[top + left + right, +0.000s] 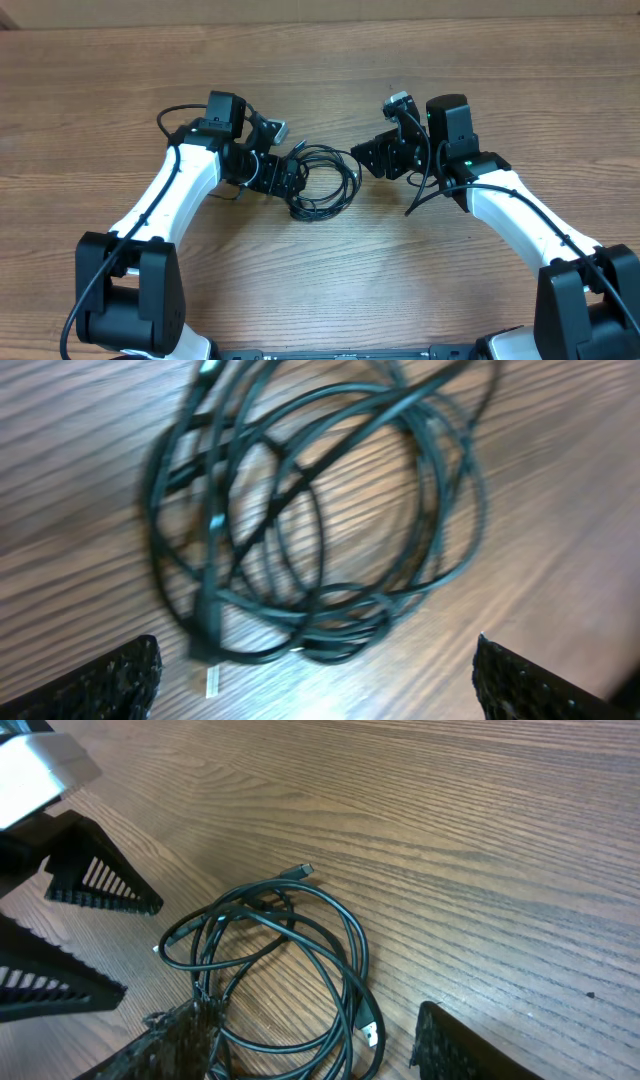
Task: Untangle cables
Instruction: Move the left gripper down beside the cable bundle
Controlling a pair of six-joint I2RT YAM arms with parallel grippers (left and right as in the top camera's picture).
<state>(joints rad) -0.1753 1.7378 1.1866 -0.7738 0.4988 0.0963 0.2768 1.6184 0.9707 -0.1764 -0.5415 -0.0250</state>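
– Where both arms lean in toward the middle, what lies between them?
– The cables (325, 180): one loose black tangle of overlapping loops, flat on the wooden surface (320, 60) near its centre
– And the left tool (285, 178)?
– At nine o'clock of the tangle, over its edge. Its fingers (110, 680) stand wide, one at each lower corner of the left wrist view. The coil is spread across the gap below them, and nothing is gripped
– The right tool (372, 158)?
– At three o'clock of the tangle, just beside it. Its fingers (455, 1050) are parted to a middling gap and closed on nothing; loops lie on the wood beneath them
– Any ends showing?
– In the right wrist view one small plug (303, 871) sticks out at twelve o'clock of the coil, and a light-tipped plug (368, 1032) lies at five o'clock. Whether either tool touches the strands I cannot tell
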